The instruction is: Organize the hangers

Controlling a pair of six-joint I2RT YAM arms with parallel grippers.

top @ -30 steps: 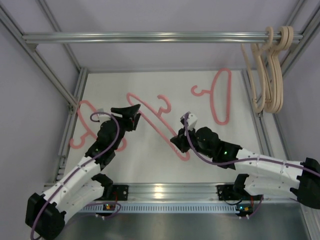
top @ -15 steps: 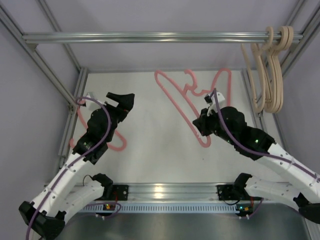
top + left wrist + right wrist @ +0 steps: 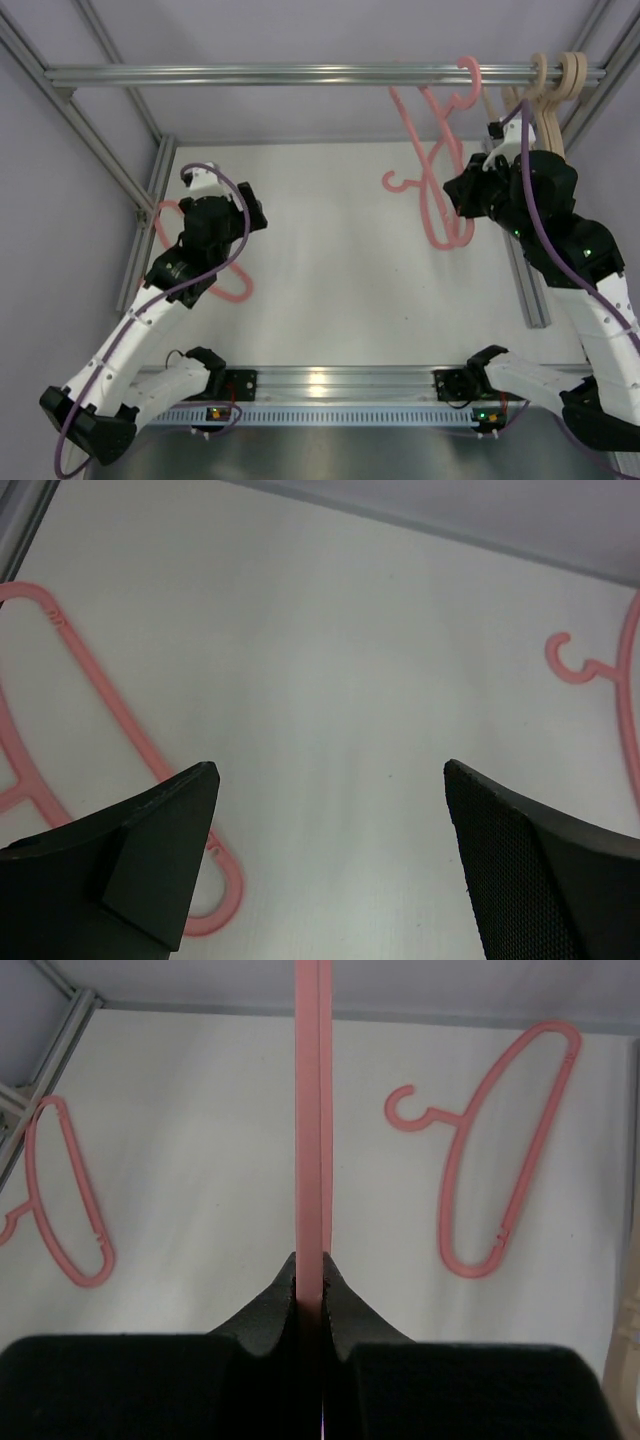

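The right gripper [image 3: 310, 1270] was clenched on the bar of a pink hanger [image 3: 310, 1110], pinching it edge-on between the fingers and holding it high toward 1 o'clock in the top view. Its hook sat at the rail [image 3: 300, 73], though whether it had caught over the rail could not be told. Gripping the lower bar probably left the hook free to reach the rail. Just beside it, at 2 o'clock, the beige hangers [image 3: 545, 150] hung together from the rail, which suggests that end was the collecting spot. The left gripper [image 3: 328, 780] was fully released and held nothing, hovering above the white table [image 3: 330, 280] at about 9 o'clock. Its spread fingers pointed out over the table, with a second pink hanger [image 3: 110, 690] lying flat under its left finger, likely the next pick. A third pink hanger [image 3: 447, 1210] lay flat on the table near 1 o'clock, below the raised one. By this reckoning, two hangers remained to be lifted.
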